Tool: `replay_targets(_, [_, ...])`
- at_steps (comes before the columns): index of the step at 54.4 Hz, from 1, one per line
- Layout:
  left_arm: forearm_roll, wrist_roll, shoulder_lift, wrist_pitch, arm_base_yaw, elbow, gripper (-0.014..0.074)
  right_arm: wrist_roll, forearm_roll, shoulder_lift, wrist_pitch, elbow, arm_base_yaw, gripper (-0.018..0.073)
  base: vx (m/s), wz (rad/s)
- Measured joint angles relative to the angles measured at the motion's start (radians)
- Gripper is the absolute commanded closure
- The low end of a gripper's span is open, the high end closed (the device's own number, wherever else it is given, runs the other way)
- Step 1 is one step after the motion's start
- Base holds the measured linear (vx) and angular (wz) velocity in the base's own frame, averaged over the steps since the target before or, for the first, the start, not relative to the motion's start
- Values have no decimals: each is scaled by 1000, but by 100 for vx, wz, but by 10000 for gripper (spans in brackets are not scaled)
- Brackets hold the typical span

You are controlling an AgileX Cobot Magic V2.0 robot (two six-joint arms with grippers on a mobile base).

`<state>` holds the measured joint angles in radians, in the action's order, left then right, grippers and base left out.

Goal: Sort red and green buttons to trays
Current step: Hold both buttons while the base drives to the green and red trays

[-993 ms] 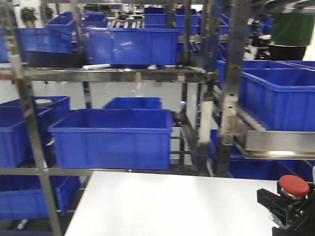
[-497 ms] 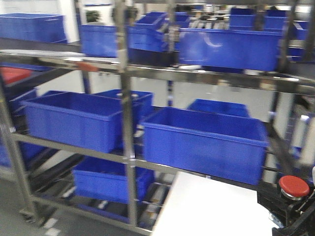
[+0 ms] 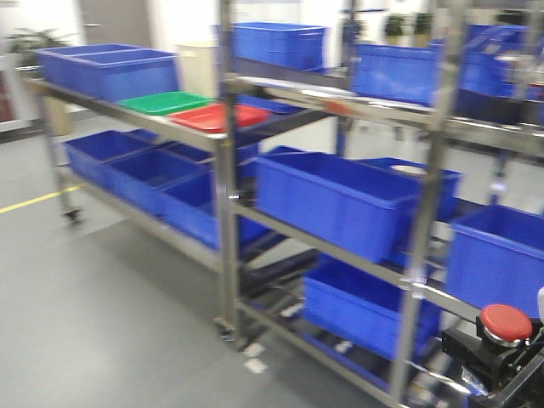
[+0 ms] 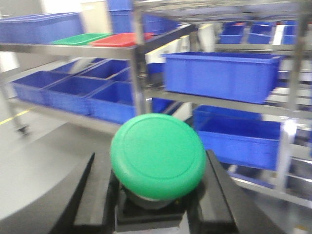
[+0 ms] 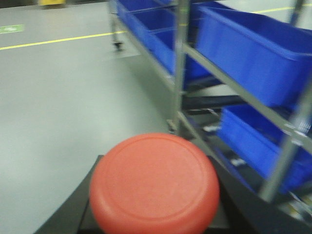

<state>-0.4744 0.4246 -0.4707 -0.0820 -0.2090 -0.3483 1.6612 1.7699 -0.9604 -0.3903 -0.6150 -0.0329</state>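
Exterior front-facing view: bare grey floor (image 3: 102, 289) lies open on the left, crossed by a yellow line (image 3: 34, 200), and runs up to the edge of a steel rack (image 3: 226, 212). On the rack's top shelf a green tray (image 3: 166, 103) and a red tray (image 3: 223, 116), both flat plastic, sit side by side. Blue plastic bins (image 3: 340, 200) with thick rims fill the shelves to the right. In the lower right corner the red button (image 3: 507, 323), a smooth dome on a metal collar, sits atop the black right gripper (image 3: 497, 361).

Left wrist view: the left gripper (image 4: 155, 195) is closed on the green button (image 4: 157, 155), its black fingers (image 4: 95, 190) pressing the base under the round cap.

Right wrist view: the right gripper likewise clamps the red button. A green floor sign (image 5: 10, 29) is too blurred to read.
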Motion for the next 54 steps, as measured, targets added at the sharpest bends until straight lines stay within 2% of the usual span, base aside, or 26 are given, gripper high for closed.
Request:
replay_targets(26, [0,0,1,0,0,0,599,0,1,3,-1,1,0,557,2,59])
replay_targets(54, [1,0,1,0,0,0,599,0,1,7,-2,1,0,557,22,65])
